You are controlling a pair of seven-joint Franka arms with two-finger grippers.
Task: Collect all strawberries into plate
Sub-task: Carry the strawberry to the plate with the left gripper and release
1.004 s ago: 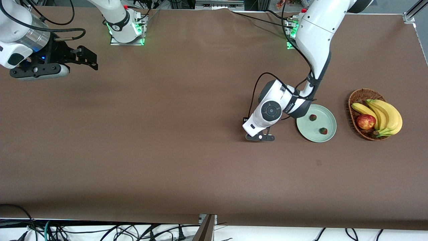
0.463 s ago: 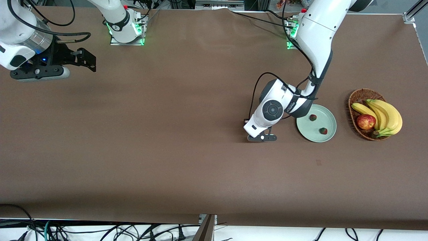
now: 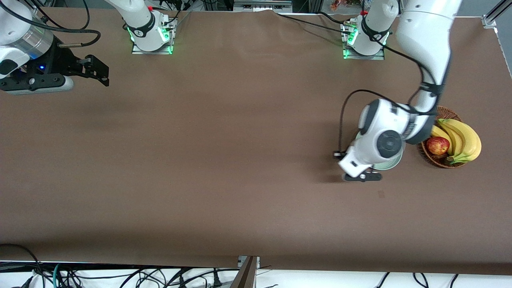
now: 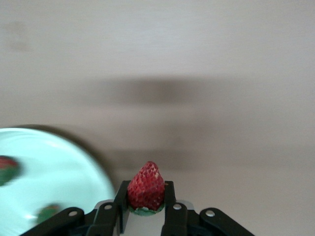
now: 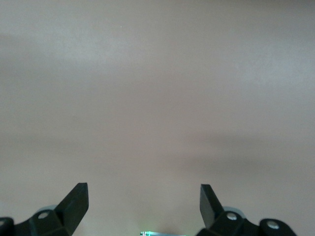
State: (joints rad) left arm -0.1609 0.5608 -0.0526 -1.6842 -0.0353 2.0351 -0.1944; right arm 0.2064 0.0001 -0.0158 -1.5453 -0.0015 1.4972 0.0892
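Left gripper [image 4: 146,216]: jaws clamped on one strawberry [image 4: 146,188], red tip pointing out from between the fingers [image 4: 119,199], green top seated toward the palm. The gripper is up in the air, over the edge of the plate [image 4: 54,167] at the side toward the right arm's end of the table.

Just beside the jaws, the pale mint-green plate holds two more strawberries: one near its rim [image 4: 7,168] and one closer to the gripper body [image 4: 47,213], both blurred. In the front view the left arm's wrist covers most of the plate [image 3: 391,163], so its contents cannot be seen there.

Near the plate, toward the left arm's end of the table, stands a wicker basket [image 3: 440,160] with bananas [image 3: 464,138] and an apple [image 3: 437,145].

Right gripper [image 5: 143,201]: jaws apart and empty, over bare brown table [image 3: 224,160] at the right arm's end, well apart from the plate. This arm waits.
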